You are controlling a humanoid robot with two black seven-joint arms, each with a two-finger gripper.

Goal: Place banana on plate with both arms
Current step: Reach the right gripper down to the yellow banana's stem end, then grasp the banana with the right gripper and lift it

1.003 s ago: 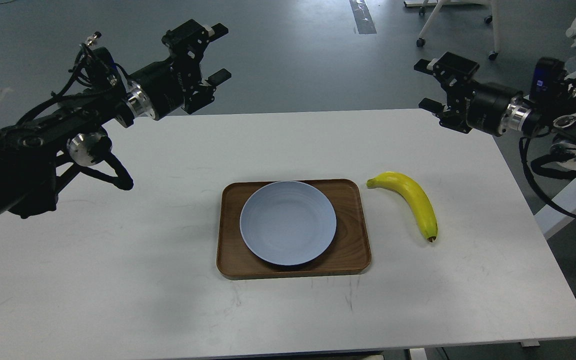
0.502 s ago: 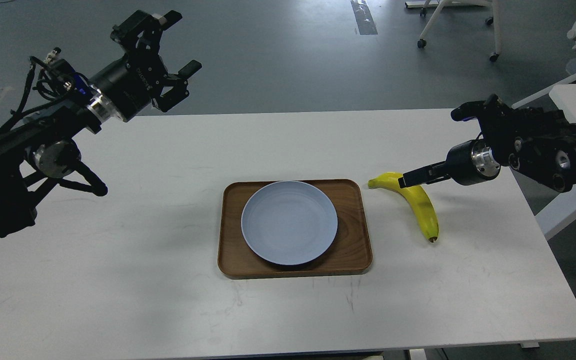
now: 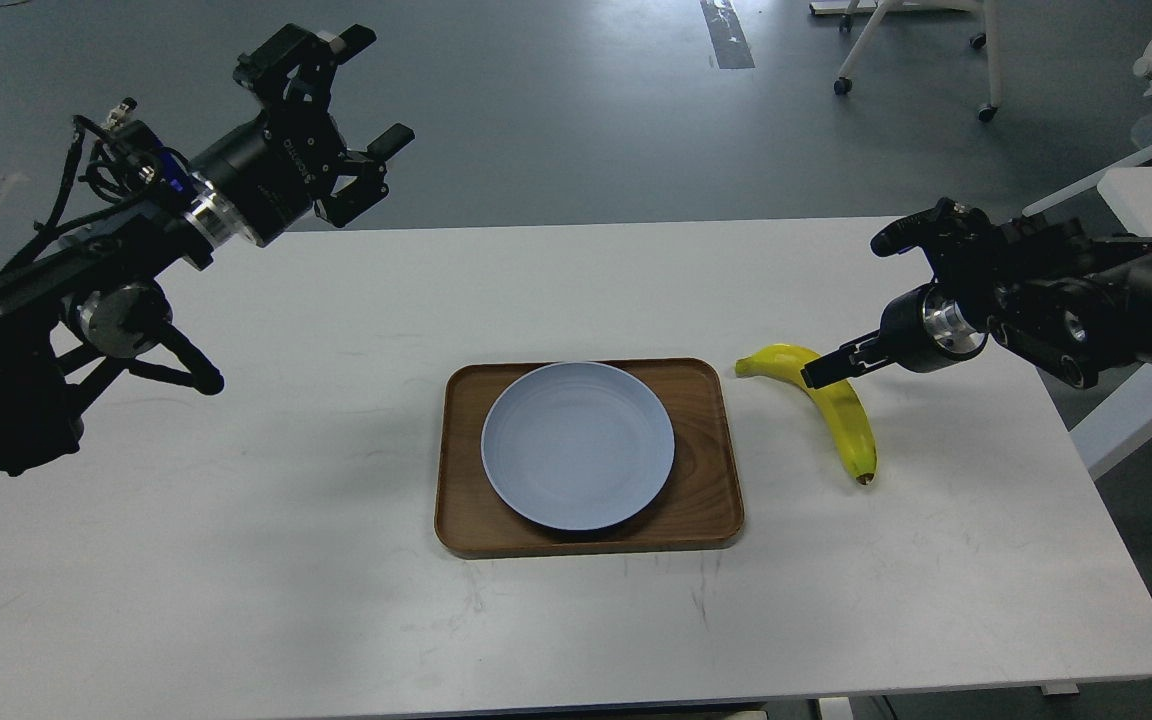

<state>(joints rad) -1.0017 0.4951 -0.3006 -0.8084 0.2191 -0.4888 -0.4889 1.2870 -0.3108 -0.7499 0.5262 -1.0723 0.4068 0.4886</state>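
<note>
The yellow banana (image 3: 848,425) lies on the white table to the right of the tray, stem toward the tray, dark tip toward me. The pale blue-grey plate (image 3: 576,445) sits empty on the brown wooden tray (image 3: 711,500). My right gripper (image 3: 821,371) reaches in from the right, low, and its dark prong overlaps the banana's upper part near the stem. It is seen edge-on, so its fingers cannot be told apart. My left gripper (image 3: 376,90) is open and empty, held high beyond the table's far left edge, well away from the plate.
The white table (image 3: 336,560) holds only the tray, plate and banana. Office chairs (image 3: 896,40) stand on the grey floor behind, and a second white table (image 3: 1151,195) stands at the right next to my right arm.
My right arm has come down from high at the far right to the banana's stem end. My left arm has drawn back to the left and up, still open.
</note>
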